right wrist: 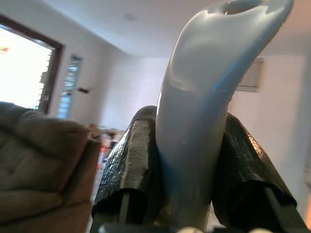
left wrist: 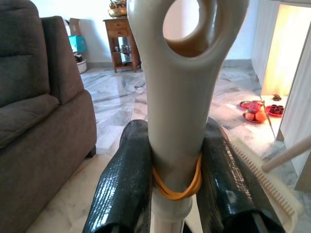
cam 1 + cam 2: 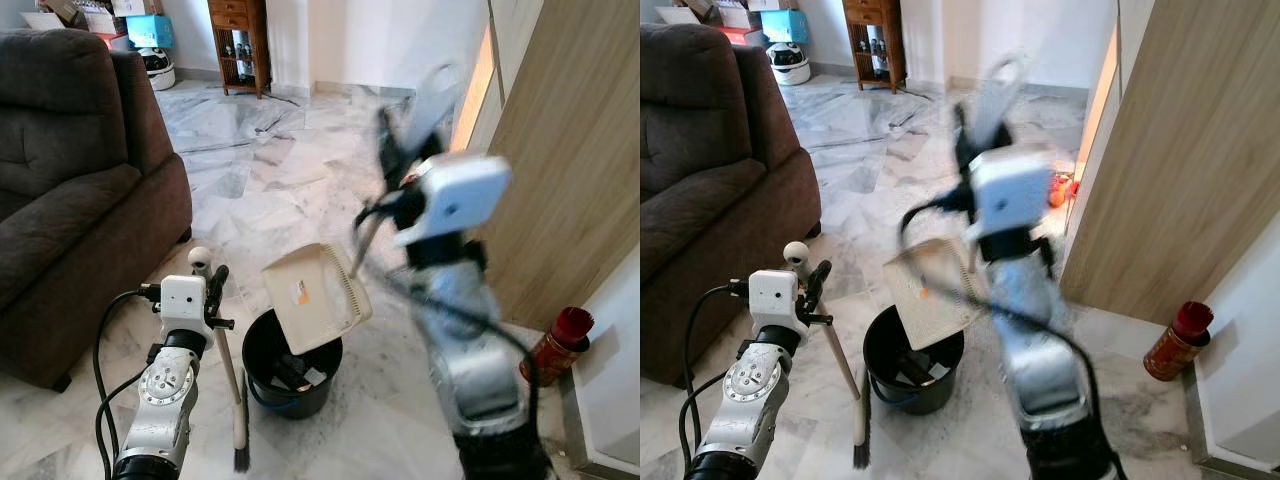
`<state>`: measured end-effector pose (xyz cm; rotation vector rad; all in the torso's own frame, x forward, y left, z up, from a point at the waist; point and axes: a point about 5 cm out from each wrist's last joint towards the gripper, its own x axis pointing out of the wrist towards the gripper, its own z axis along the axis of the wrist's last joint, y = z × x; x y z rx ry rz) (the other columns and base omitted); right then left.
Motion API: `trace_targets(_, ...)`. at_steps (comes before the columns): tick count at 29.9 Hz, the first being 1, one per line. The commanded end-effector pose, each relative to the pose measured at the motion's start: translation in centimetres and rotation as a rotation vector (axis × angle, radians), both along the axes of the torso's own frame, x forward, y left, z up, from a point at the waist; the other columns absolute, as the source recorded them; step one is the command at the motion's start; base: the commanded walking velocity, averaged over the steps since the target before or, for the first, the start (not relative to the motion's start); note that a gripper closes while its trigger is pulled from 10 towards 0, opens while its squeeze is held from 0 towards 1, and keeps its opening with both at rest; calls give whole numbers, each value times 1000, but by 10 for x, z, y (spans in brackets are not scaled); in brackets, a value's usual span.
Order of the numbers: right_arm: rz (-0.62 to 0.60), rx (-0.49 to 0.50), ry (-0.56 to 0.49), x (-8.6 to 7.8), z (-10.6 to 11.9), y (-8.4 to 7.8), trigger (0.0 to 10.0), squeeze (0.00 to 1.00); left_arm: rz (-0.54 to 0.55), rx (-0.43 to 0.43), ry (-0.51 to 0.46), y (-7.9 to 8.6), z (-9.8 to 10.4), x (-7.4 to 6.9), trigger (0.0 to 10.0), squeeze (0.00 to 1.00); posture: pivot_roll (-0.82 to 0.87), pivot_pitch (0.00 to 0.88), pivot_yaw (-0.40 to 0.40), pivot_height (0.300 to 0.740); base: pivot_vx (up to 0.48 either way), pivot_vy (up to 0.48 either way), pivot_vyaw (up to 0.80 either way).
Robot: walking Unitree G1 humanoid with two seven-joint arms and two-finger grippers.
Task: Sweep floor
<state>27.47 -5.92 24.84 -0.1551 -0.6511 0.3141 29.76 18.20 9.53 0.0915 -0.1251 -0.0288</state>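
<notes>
The right gripper (image 1: 187,194), clenched on the dustpan (image 3: 315,297) handle, tilts its pan directly over the bin (image 3: 290,375), while the left gripper (image 2: 175,194) grasps the upright broom (image 3: 232,385) beside it.

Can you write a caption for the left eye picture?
Right pincer tips dustpan over black bin; left pincer holds broom.

Daylight fills the room evenly, glossing the white veined marble floor (image 3: 290,180) with soft reflections. A warm orange glow spills from the lit doorway (image 2: 286,53) beside the pale wooden wall panel (image 3: 570,150). The raised silver right arm (image 3: 465,350) is smeared with motion blur — the dark brown fabric sofa (image 3: 70,190) stays sharp.
</notes>
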Motion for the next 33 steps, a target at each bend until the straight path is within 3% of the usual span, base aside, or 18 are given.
trace_targets(1, 30, 14, -125, -13, 18, 3, 10000, 0, -8, 12, -52, -1, 10, 2, 10000, 0, 74, 0, 25, 740, 0, 0, 0)
trace_targets(18, 116, -100, -277, -39, 19, 36, 10000, 0, -40, 61, -58, -5, 10, 1, 10000, 0, 79, 1, 26, 740, 0, 0, 0)
trace_targets(33, 143, -172, -317, -45, 14, 44, 10000, 0, -39, 60, -59, -6, 9, 1, 10000, 0, 78, 2, 23, 740, 0, 0, 0)
